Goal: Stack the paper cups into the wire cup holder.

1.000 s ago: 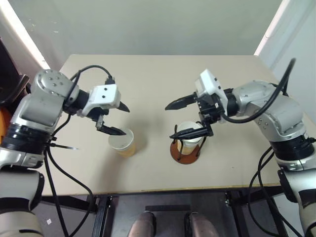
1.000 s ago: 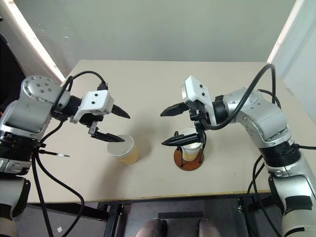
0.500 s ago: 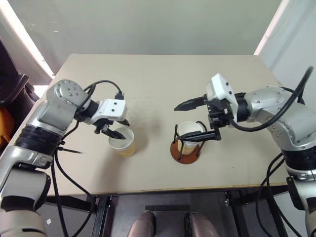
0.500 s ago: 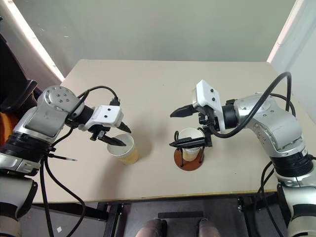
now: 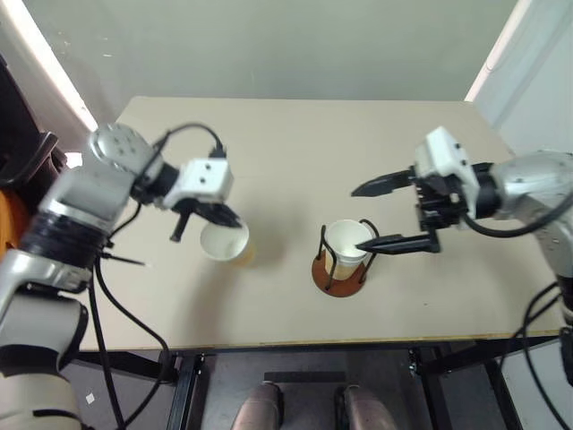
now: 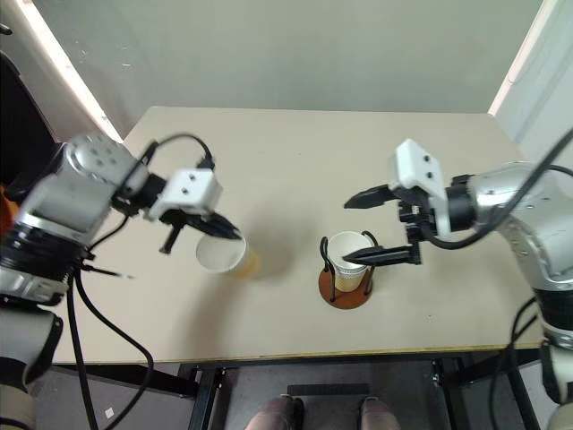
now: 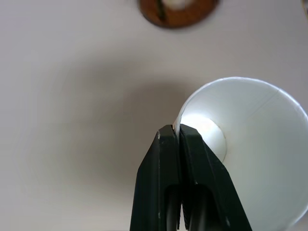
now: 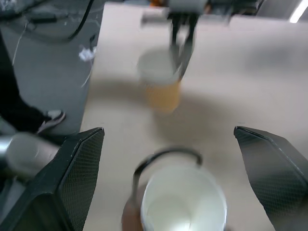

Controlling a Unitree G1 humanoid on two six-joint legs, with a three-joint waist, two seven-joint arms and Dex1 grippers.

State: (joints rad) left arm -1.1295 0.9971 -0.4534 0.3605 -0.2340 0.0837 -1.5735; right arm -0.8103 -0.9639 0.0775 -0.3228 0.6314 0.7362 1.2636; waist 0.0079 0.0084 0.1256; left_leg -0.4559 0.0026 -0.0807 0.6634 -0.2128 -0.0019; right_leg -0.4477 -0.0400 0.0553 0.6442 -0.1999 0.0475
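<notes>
Left of reddish-brown wire cup holder [image 5: 338, 269]: tan paper cup [image 5: 224, 242], rim pinched in left jaws [image 5: 219, 218]; right jaws [image 5: 372, 215] wide, empty.

- Rectangular beige table [image 5: 295, 143], plain matte top, standing before a grey wall.
- Round reddish-brown disc base of the black wire cup holder [image 5: 338, 273], resting right of centre, near the front edge.
- White-rimmed paper cup [image 5: 348, 243] seated upright inside those wire loops.
</notes>
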